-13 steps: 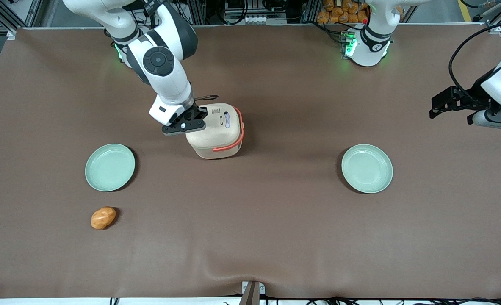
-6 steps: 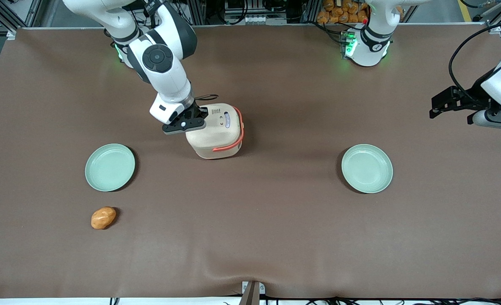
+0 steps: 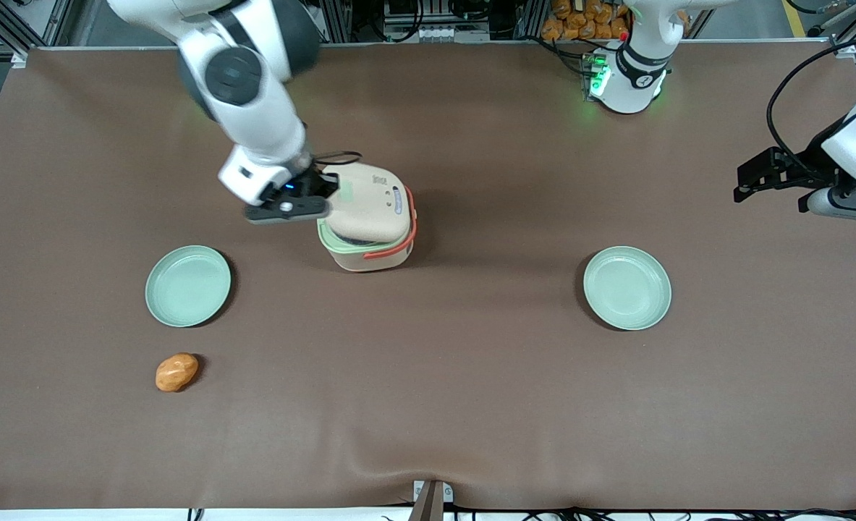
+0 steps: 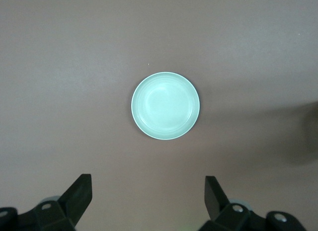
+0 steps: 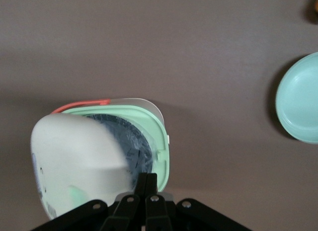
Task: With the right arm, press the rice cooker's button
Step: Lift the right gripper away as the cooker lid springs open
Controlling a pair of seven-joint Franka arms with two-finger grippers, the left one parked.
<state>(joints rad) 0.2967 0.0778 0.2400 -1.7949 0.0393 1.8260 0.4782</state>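
The cream rice cooker [image 3: 367, 239] stands mid-table with its orange-red handle band [image 3: 391, 250]. Its hinged lid [image 3: 366, 206] is popped up and tilted, showing the pale green rim [image 3: 326, 242] and the dark inner pot [image 5: 130, 141]. My right arm [image 3: 243, 94] reaches down from the table's back edge. Its black gripper [image 3: 319, 189] is shut and empty, beside the raised lid on the working arm's side, just above the rim. In the right wrist view the shut gripper [image 5: 147, 179] sits over the green rim [image 5: 164, 141] next to the lid [image 5: 74, 161].
A pale green plate [image 3: 188, 285] lies toward the working arm's end, nearer the front camera than the cooker, and shows in the right wrist view [image 5: 300, 99]. An orange bread roll [image 3: 176, 372] lies nearer still. A second green plate [image 3: 626, 287] lies toward the parked arm's end.
The cooker's lid has sprung open and tilted up, baring the green rim and pot. My arm and gripper have lifted.
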